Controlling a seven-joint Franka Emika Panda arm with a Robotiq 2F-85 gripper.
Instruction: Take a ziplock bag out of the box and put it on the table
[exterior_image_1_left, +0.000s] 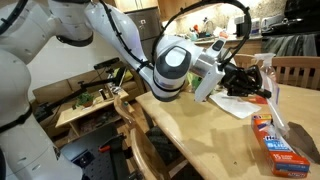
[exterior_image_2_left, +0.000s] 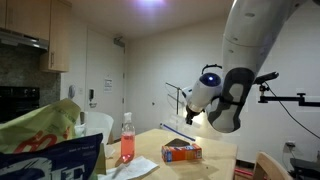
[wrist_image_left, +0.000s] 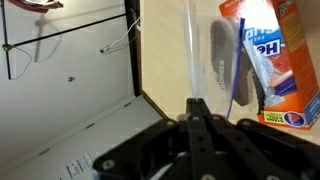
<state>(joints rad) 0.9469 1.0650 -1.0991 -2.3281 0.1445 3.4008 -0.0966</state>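
In the wrist view the ziplock bag, clear with a blue seal line, hangs above the tan table beside the orange-red and blue box. A clear edge of the bag runs to my gripper, whose fingers are pressed together on it. In both exterior views the box lies flat on the table. My gripper hovers well above the tabletop just behind the box.
A pink spray bottle stands close to the gripper. A white sheet lies under it. The table's edge drops off to the left in the wrist view. Wooden chairs and a cluttered bench flank the table.
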